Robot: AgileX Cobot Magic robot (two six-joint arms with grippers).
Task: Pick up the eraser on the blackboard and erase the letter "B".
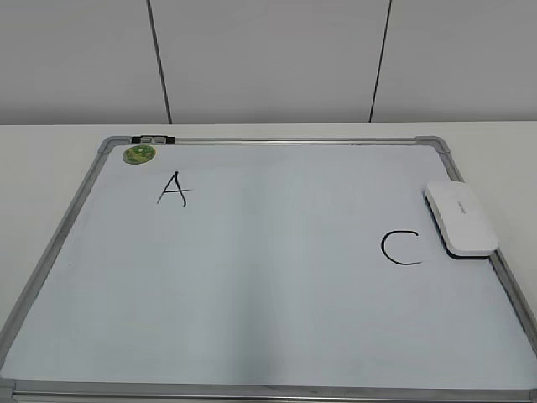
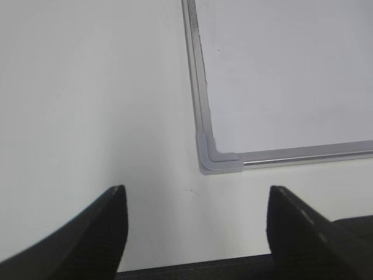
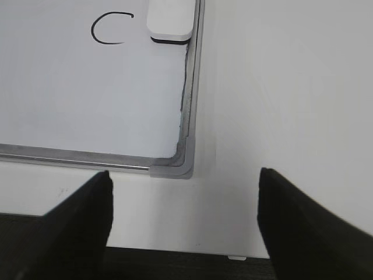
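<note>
The blackboard (image 1: pixel 268 277) is a white dry-erase board with a silver frame lying flat on the table. The white eraser (image 1: pixel 460 218) lies on its right edge, just right of a black "C" (image 1: pixel 401 248). A black "A" (image 1: pixel 173 190) is at the upper left. No letter "B" shows on the board. The eraser (image 3: pixel 170 20) and the "C" (image 3: pixel 111 29) also show in the right wrist view. My left gripper (image 2: pixel 195 201) is open and empty over the table by the board's near left corner (image 2: pixel 217 158). My right gripper (image 3: pixel 185 186) is open and empty by the near right corner (image 3: pixel 175 166).
A small round green magnet (image 1: pixel 139 154) sits at the board's top left, beside a dark clip (image 1: pixel 153 138) on the frame. The board lies on a white table (image 1: pixel 50 151) with a grey panelled wall behind.
</note>
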